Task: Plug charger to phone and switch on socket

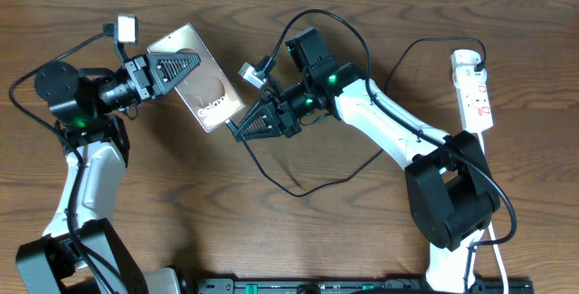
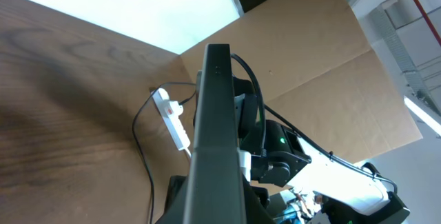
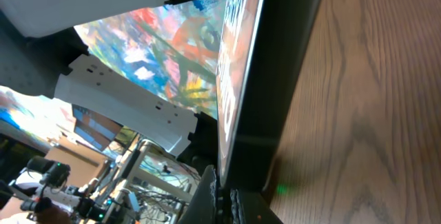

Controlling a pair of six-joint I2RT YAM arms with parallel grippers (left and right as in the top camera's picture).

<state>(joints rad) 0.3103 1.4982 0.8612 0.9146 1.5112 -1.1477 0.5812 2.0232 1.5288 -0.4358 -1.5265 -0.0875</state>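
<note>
While the left gripper [image 1: 181,66] is clenched on the phone [image 1: 213,95], it holds the slab lifted off the wooden table [image 1: 271,240] in the upper left of the overhead frame, glossy face with the white "Galaxy" lettering turned upward and the long axis running diagonally. From the left wrist, the phone [image 2: 217,134] shows edge-on as a dark bar down the middle of the frame.

At centre frame overhead, the right gripper [image 1: 242,129] is pinched shut with its tip just beside the phone's lower short edge. The charger [image 1: 291,191] trails from that tip, so the claw appears to grasp its plug end, though the plug tip itself is hidden. The thin black cable loops down over the table and curves off to the right. The right wrist camera sits very close to the phone [image 3: 275,65], seeing its dark edge and bright reflections.

The socket [image 1: 474,90] lies at the upper right, well apart from both claws, also seen in the left wrist view [image 2: 172,117].
</note>
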